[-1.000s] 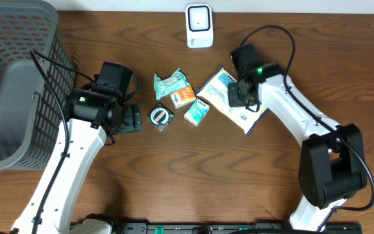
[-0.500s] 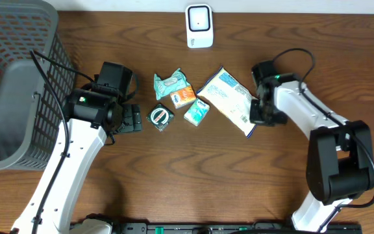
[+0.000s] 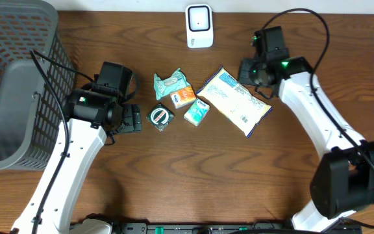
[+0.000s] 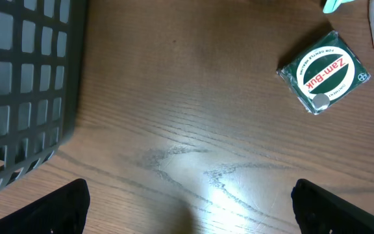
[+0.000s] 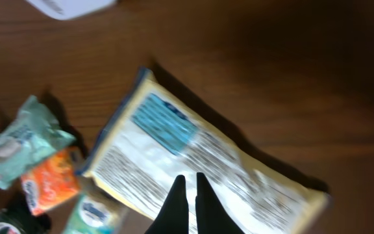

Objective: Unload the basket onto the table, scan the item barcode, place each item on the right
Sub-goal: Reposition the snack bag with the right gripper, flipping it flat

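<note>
One white scanner [image 3: 199, 26] stands on the tabletop [image 3: 174, 188]. Below the scanner lie five packaged goods: one large white-and-blue packet [image 3: 236, 103], one pale green pouch [image 3: 171, 83], one orange pack [image 3: 184, 97], one teal-and-white pack [image 3: 197, 112] and one green Zam-Buk box [image 3: 161, 117]. Far left of the scanner sits one grey basket [image 3: 12, 78]. There are two robot arms: left arm [image 3: 76, 156], right arm [image 3: 310, 104].

A small green box [image 4: 321, 71] on the table [image 4: 174, 130] bears the brand name "Zam-Buk" in red letters across a white band, while the print on the nearby white packet [image 5: 239, 175] is too blurred to read.
</note>
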Controlling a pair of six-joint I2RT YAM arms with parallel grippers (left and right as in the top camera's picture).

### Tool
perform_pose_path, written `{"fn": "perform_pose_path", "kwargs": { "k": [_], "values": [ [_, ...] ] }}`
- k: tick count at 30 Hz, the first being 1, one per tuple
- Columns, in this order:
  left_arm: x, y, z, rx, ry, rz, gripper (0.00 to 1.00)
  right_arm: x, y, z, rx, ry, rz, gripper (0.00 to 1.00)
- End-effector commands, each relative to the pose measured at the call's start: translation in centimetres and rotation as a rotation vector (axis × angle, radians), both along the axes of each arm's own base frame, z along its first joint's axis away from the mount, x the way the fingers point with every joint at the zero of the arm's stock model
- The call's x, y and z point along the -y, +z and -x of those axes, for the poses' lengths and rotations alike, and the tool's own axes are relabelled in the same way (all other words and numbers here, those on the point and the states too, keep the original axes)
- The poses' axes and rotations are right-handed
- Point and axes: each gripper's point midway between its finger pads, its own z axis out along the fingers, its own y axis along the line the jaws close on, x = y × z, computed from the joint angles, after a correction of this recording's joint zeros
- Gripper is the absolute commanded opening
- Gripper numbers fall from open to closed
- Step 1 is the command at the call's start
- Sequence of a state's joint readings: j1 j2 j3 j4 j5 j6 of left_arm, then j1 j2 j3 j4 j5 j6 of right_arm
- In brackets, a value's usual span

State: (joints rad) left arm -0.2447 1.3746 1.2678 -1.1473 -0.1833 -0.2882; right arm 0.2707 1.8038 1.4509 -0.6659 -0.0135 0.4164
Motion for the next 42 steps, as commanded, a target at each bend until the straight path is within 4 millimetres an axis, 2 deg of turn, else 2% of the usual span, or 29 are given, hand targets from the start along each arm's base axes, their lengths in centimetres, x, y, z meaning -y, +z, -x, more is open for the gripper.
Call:
{"fn": "perform_pose_path", "kwargs": {
  "k": [1,5,10,12,13,15,19,23,26,29,35,39,42],
  "values": [
    [-0.3,-0.1,0.0,-0.006,0.008,-0.013,0.98,-3.0,-2.7,0.1,-0.038,0.071,-0.013,0.02],
    [-0.3,-0.1,0.0,-0.006,0.008,-0.013,0.98,-4.8,-6.0,0.2,-0.087,0.108,0.003,0.01],
    [-0.3,-0.1,0.0,-0.006,0.008,-0.013,0.98,-6.2,-10.8,0.4,-0.148,0.136,0.025,0.01],
    [-0.3,-0.1,0.0,-0.006,0.008,-0.013,0.98,-6.6,-12.1,0.2,-0.150,0.160,0.036,0.01],
    [-0.3,-0.1,0.0,-0.006,0.008,-0.013,0.98,-6.6,-12.3,0.2,-0.152,0.166,0.039,0.01],
    [-0.3,-0.1,0.0,-0.006,0.008,-0.013,0.98,-6.4,-11.4,0.2,-0.147,0.161,0.038,0.01],
    [-0.3,-0.1,0.0,-0.006,0.008,-0.013,0.98,-4.9,-7.8,0.2,-0.117,0.131,0.048,0.02],
    [-0.3,-0.1,0.0,-0.006,0.008,-0.013,0.98,-3.0,-4.2,1.6,-0.106,0.136,0.098,0.07],
    [-0.3,-0.1,0.0,-0.006,0.008,-0.013,0.98,-0.7,-3.3,3.0,-0.136,0.095,0.193,0.11],
    [-0.3,-0.1,0.0,-0.006,0.008,-0.013,0.98,1.4,-4.0,4.3,-0.192,0.062,0.298,0.11],
    [-0.3,-0.1,0.0,-0.006,0.008,-0.013,0.98,1.4,-8.1,5.0,-0.251,0.048,0.297,0.13],
    [-0.3,-0.1,0.0,-0.006,0.008,-0.013,0.98,2.1,-11.2,6.5,-0.328,-0.010,0.298,0.07],
    [-0.3,-0.1,0.0,-0.006,0.008,-0.013,0.97,2.9,-12.3,7.5,-0.377,-0.027,0.303,0.01]
  ]
}}
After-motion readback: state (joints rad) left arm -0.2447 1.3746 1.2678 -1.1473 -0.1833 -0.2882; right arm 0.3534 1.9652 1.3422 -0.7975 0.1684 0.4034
